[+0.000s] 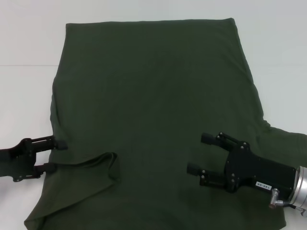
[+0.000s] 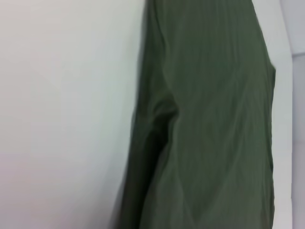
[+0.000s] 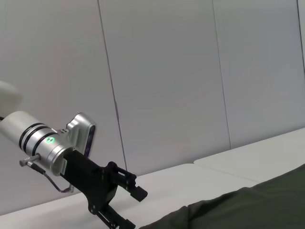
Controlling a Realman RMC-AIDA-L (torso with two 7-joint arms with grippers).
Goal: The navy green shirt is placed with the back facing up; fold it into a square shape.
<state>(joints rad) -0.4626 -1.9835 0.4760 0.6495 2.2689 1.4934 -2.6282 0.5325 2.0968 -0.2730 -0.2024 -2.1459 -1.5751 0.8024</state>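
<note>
Shirt: the large dark olive-green soft fabric shirt [image 1: 153,96] is lying spread flat across the white counter [image 1: 24,57], plain side facing up, taking up most of the head view.
Shirt's far edge: it is running straight across the counter, well away from the robot.
Shirt's near left part: a flap of cloth [image 1: 96,167] is lying folded inward over the body of the shirt, making a raised ridge with a rounded tip.
Shirt's right side: the fabric is spreading out toward the right edge of the head view, passing under the right arm.
Left gripper: the black left gripper [image 1: 55,155] is reaching in from the left at the shirt's left edge, its two fingers spread apart, one above the other in the head view, with the edge of the cloth lying just beside the tips. Whether the tips are touching the fabric is not clear.
Right gripper: the black right gripper [image 1: 199,153] on its silver wrist is hovering over the near right part of the shirt, released, its two fingers wide apart and pointing left, holding nothing.
Left wrist view: it is showing the shirt's side edge [image 2: 143,133] lying in soft wrinkles against the bare counter.
Right wrist view: it is showing the left gripper [image 3: 131,207] farther off, above the counter, with a pale panelled wall [image 3: 190,71] behind it.
</note>
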